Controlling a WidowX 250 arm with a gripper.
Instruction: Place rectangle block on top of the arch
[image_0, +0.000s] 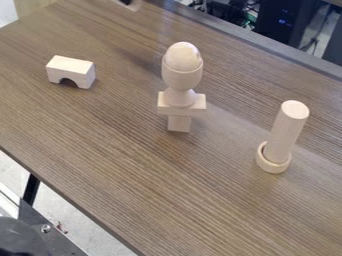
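grip: can't tell open/closed | rectangle block (198, 103) (presumably): under cup (180, 78) + egg (183, 56), above narrow post (179, 124); arch (71, 66) well apart | risk: tugging loaded block topples stack

One camera looks down at a slant, from moderately close, across the table (120, 165).

Pale arch-shaped wood block (72, 69) (left), pale rectangular wood block (165, 105) (ctr) & pale wood cylinder (287, 127) (right) look smooth, matt; pale egg-shaped wood piece (183, 56), ctr, has slight sheen. Brown wood-grain tabletop (127, 155) looks smooth w/ satin sheen, esp. ctr-right. Near left: dark-grey metal-look plate (61, 244), matt, w/ shiny round metal screw (45, 228).
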